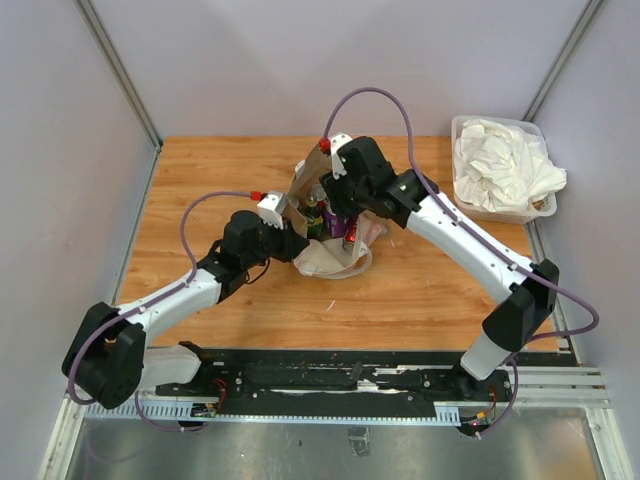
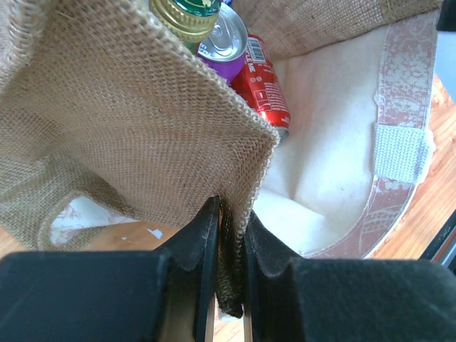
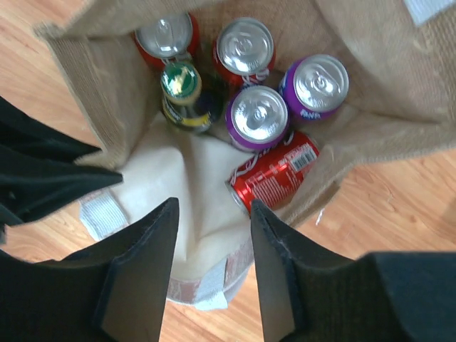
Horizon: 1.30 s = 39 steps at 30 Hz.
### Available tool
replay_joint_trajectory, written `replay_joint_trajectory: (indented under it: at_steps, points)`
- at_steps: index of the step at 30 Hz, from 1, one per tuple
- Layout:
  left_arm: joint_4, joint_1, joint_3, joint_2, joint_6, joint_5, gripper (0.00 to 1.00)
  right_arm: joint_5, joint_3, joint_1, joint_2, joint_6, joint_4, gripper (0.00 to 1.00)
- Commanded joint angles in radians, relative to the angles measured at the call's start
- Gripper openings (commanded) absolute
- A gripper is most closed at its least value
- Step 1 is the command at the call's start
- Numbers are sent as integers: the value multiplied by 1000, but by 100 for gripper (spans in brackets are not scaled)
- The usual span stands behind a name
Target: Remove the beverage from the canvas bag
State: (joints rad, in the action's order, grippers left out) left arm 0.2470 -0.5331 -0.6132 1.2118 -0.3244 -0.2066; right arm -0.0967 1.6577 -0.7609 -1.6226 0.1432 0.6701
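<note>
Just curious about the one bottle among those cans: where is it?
In the right wrist view, the bottle stands in the canvas bag, left of a purple can, just below a red can.

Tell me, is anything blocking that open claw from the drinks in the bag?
Nothing visible does. The right gripper hangs open over the canvas bag mouth, with the tipped red can nearest it. The left gripper pinches the bag's edge.
</note>
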Motion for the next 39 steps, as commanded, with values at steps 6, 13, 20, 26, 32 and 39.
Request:
replay_joint_trajectory:
  at_steps: [6,13,20,26,32,39]
  points:
    - [-26,-43,38,75,-24,-19,0,16,63,-34,-176,-81,85,51]
    - [-27,-45,39,64,-28,-28,0,-39,27,-50,-241,24,146,47]
    - [-82,-46,40,-15,-24,3,0,-168,-86,-49,-223,194,188,60]
    - [-115,-45,24,-40,-17,11,1,-241,-78,-49,-257,307,246,98]
    - [-142,-45,8,-46,-7,26,0,-304,-42,-48,-292,381,252,98]
    - [-155,-45,-2,-56,-3,33,0,-339,5,-42,-354,396,252,98]
